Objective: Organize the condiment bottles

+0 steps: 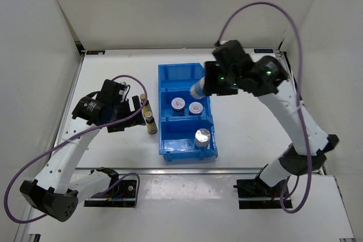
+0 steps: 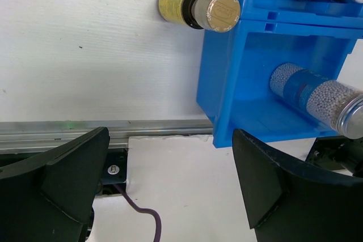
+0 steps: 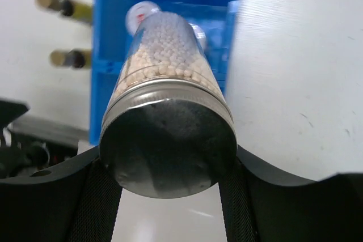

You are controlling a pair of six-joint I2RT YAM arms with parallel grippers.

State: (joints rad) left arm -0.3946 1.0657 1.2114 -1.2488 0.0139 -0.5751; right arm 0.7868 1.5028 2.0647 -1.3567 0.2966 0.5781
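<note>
Here the right gripper [image 3: 170, 168], jaws clamped on a silver-topped cylinder [image 1: 198, 89] tilted over the blue bin [image 1: 187, 151], bottom toward its middle compartment, is the nearer arm, while the left gripper [image 2: 170, 179] gapes empty beside it.

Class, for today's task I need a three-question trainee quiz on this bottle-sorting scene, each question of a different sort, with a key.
1. True or false: the right gripper holds a silver-topped cylinder.
2. Where do the two amber bottles stand? A) in the bin's far compartment B) on the table left of the blue bin C) right of the bin
3. Fill in: the bin's middle compartment holds two ____-lidded jars.

Key:
1. True; its fingers clamp the cylinder.
2. B
3. white. The left gripper is open and empty.
</note>
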